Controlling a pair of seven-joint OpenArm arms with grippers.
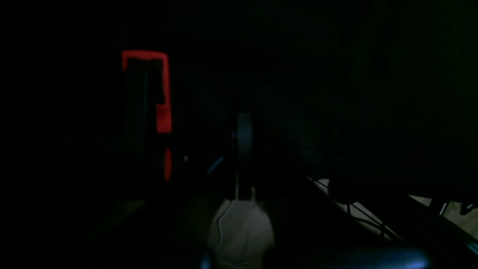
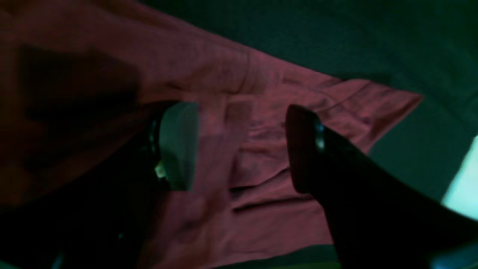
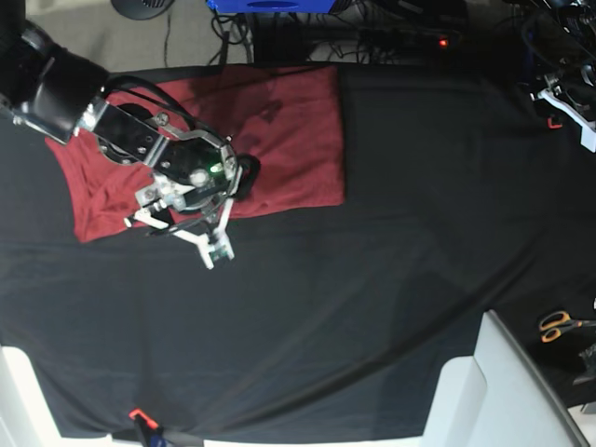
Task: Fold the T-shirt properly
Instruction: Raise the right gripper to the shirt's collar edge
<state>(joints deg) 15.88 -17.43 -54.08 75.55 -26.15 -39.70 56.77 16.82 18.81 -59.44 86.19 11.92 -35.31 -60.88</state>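
The T-shirt [image 3: 289, 140] is brick red and lies partly folded on the black table cover at the back left. Its left side is rumpled. My right gripper [image 3: 182, 235] hovers over the shirt's front edge, left of its middle. In the right wrist view that gripper [image 2: 242, 145] is open, its two fingers stand wide apart, and wrinkled T-shirt fabric [image 2: 261, 209] lies below the gap with nothing gripped. The left wrist view is very dark. There my left gripper [image 1: 244, 130] shows as a single narrow shape, shut and holding nothing, far from the shirt.
The black table cover [image 3: 372, 307] spreads over the whole table. Orange-handled scissors [image 3: 559, 324] lie at the right edge. A white block [image 3: 484, 391] sits at the front right corner. Cables and a blue box [image 3: 270, 5] are behind the table.
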